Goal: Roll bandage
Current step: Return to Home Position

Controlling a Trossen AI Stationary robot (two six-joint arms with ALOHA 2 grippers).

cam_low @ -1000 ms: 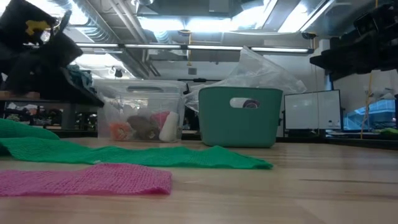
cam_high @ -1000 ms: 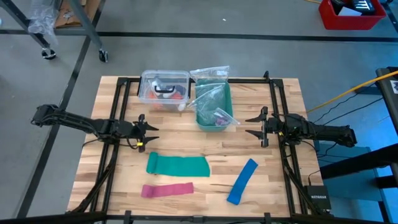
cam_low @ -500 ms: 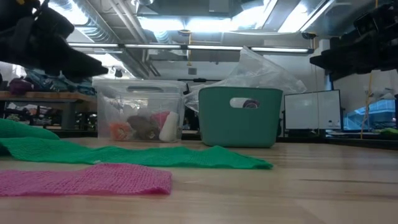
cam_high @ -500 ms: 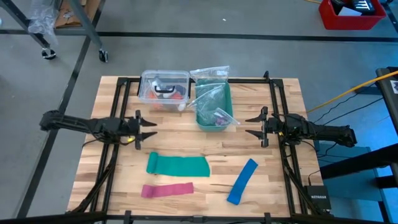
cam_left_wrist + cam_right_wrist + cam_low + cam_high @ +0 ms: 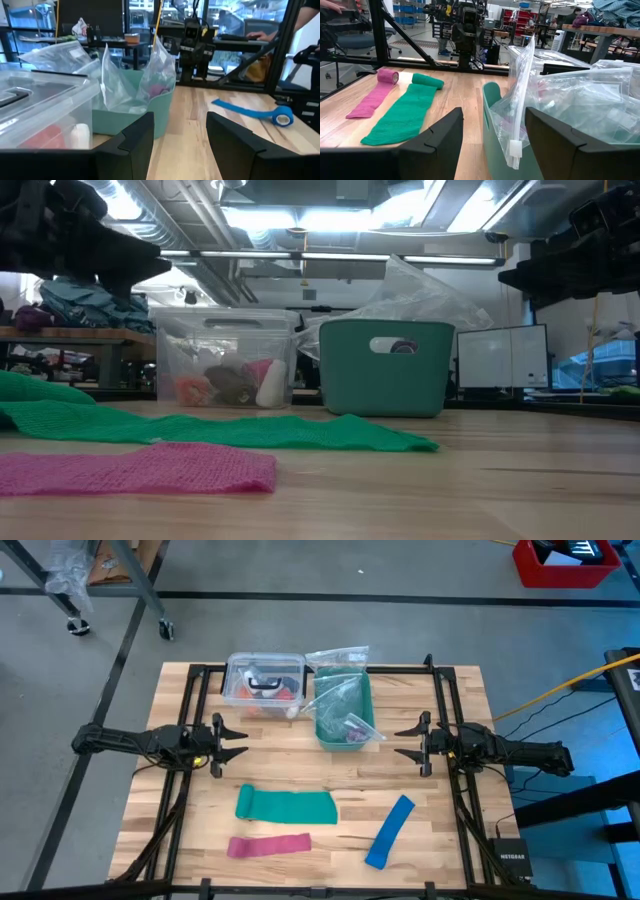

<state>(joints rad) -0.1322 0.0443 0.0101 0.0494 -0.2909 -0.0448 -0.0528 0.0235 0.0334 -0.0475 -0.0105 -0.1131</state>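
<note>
Purple bandage roll [image 5: 352, 727] lies in crinkled clear bag [image 5: 338, 665] inside smooth teal bin [image 5: 340, 744]; left hand [image 5: 240, 741], right hand [image 5: 400, 742] gape empty.

This is a robotics lab in an industrial hall. A butcher-block surface [image 5: 300, 755] stands on a grey concrete floor [image 5: 400, 630], under exposed ceiling ducts [image 5: 190, 225] and strip lights [image 5: 300, 218]. Around it are a monitor [image 5: 500, 355], shelving with blue bins [image 5: 407, 7], a yellow cable [image 5: 545, 690] and a Netgear switch [image 5: 511, 860].
</note>
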